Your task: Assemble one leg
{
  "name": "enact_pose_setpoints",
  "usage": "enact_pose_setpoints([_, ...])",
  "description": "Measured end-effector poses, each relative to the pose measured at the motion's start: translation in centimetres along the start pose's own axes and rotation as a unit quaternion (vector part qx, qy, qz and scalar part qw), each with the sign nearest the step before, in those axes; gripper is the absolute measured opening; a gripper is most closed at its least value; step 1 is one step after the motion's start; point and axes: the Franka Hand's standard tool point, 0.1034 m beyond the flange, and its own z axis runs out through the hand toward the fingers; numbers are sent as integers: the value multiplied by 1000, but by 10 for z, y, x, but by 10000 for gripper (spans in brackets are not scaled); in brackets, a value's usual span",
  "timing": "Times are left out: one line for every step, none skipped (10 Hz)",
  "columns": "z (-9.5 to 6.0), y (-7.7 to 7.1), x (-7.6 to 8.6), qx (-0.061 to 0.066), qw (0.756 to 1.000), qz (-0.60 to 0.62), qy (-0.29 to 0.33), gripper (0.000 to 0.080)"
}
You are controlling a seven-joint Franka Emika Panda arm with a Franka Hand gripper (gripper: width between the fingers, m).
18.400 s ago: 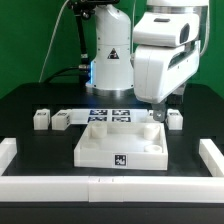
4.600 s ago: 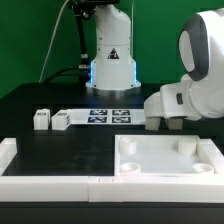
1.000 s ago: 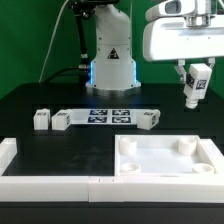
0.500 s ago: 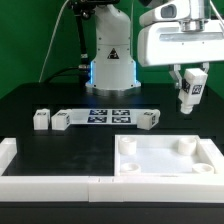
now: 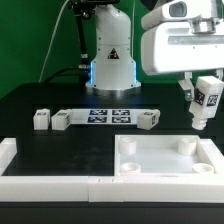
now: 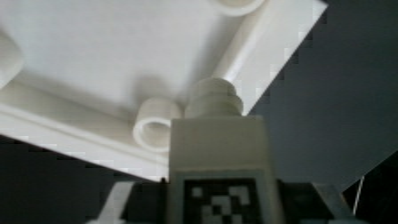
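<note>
My gripper (image 5: 201,108) is shut on a white leg (image 5: 206,102) with a black-and-white tag, holding it in the air above the far right corner of the large white square panel (image 5: 150,160). In the wrist view the leg (image 6: 217,150) fills the middle between my fingers, its peg end pointing at a round corner socket (image 6: 157,120) of the panel (image 6: 125,60). Three more legs lie on the table: two at the exterior view's left (image 5: 41,120) (image 5: 61,120) and one (image 5: 148,119) beside the marker board.
The marker board (image 5: 103,116) lies behind the panel. White rails (image 5: 50,183) edge the front and sides of the black table. The robot base (image 5: 111,50) stands at the back.
Over the last second my gripper has carried the leg to the exterior view's right and lower, closer to the panel's far right corner. Earlier the panel sat farther left.
</note>
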Motion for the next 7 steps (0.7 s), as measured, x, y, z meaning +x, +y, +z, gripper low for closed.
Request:
enact_pose_setpoints([0, 0, 2, 0, 1000, -1, 1, 288])
enact_pose_setpoints([0, 0, 1, 0, 1000, -1, 1, 288])
enact_pose_setpoints([0, 0, 1, 0, 1000, -1, 1, 288])
enact_pose_setpoints([0, 0, 1, 0, 1000, -1, 1, 288])
enact_pose_setpoints([0, 0, 1, 0, 1000, -1, 1, 288])
enact_pose_setpoints([1, 1, 1, 0, 1000, 0, 0, 288])
enact_pose_setpoints([5, 12, 7, 0, 1000, 8, 1, 288])
